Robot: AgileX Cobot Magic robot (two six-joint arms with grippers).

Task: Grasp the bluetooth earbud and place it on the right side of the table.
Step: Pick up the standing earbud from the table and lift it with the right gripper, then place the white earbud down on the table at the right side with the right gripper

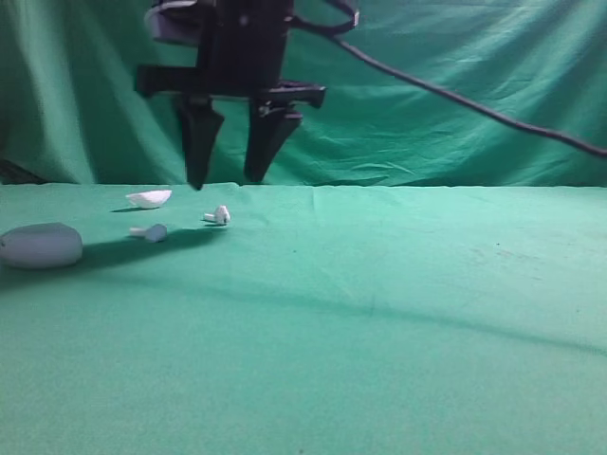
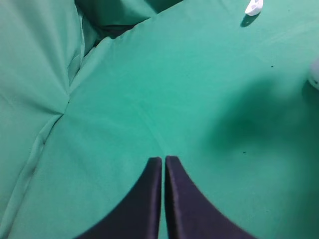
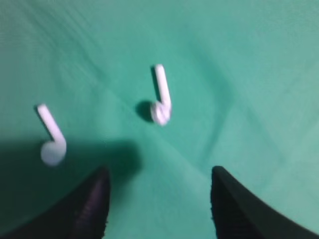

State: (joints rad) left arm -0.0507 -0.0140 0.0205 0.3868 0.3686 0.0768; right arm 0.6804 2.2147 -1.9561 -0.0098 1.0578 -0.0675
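Bluetooth earbud loose on the table, right tool spread wide above it, tips pointing down

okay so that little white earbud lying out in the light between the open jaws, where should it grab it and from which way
Grip the bluetooth earbud across its thin stem, coming straight down from above. It lies flat on the table, so only a top approach fits, and the straight stem is likely surer than the rounded head. The right gripper hangs open near it.

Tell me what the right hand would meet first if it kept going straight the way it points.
Probably the bluetooth earbud: in the right wrist view it lies ahead of the open right hand, roughly centred between the fingers. Depth is unclear; the hand may reach bare table first.
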